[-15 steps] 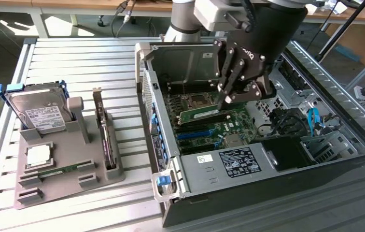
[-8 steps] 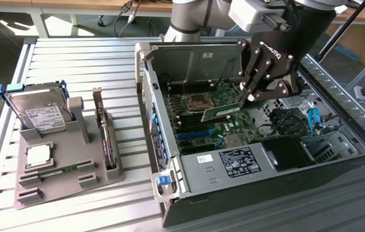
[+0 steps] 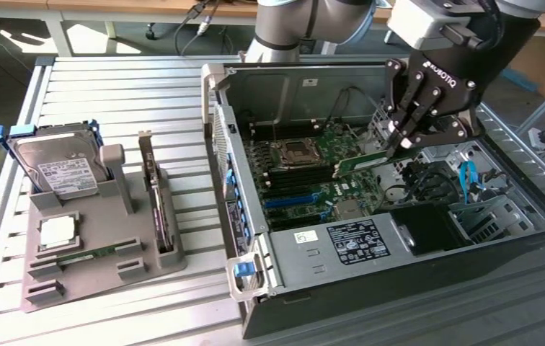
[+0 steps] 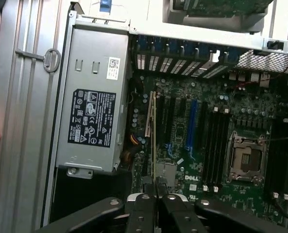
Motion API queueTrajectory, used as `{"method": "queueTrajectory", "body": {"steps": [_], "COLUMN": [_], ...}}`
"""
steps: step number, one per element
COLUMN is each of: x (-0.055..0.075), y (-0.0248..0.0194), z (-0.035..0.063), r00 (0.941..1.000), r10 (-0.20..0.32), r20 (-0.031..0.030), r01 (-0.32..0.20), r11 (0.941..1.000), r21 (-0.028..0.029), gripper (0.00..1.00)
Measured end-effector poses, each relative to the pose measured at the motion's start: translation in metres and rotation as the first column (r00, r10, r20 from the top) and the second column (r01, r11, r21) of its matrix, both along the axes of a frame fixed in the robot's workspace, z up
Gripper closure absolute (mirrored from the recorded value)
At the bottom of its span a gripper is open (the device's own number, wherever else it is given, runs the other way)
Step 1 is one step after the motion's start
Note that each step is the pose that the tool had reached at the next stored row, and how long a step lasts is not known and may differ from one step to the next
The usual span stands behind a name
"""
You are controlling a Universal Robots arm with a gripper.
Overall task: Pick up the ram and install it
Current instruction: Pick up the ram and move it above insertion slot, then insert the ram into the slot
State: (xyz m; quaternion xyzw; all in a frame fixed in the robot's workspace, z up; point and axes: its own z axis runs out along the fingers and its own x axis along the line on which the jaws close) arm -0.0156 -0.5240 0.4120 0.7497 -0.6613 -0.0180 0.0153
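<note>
- The gripper point(image 3: 399, 141) is closed narrowly on one end of the ram point(image 3: 361, 166). It holds the stick on edge above the board, near the processor socket point(image 3: 298, 151), toward the exterior view's right.
- The ram looks light, thin and stiff, but probably fragile. Its flat faces carry chips, so pinching across its thickness near one end, as here, seems the safer hold.
- The long black slots point(image 3: 301, 175) lie just beside the socket, close together, so there is little room sideways.
- The power supply point(image 3: 355, 241) and the case wall point(image 3: 224, 144) stand farther from the socket.
- The blue cables point(image 3: 465, 180) are well apart from the socket.
- Above the socket the case is open.
</note>
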Motion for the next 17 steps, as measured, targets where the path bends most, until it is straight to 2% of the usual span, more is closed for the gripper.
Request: {"method": "queueTrajectory", "body": {"steps": [2,10,13,17], "x": [0.005,0.005,0.005,0.005], "y": [0.0,0.0001,0.0005,0.0059], "z": [0.0,-0.0003,-0.0032,-0.0109], "r00": [1.0,1.0,1.0,0.9999], "r10": [0.0,0.0,0.002,0.011], "r20": [0.0,0.0001,0.0,0.0], "r01": [0.0,0.0,-0.002,-0.011], "r11": [1.0,1.0,1.0,0.9999], "r21": [0.0,0.0002,0.0006,0.0026], "gripper": [0.88,0.88,0.88,0.88]}}
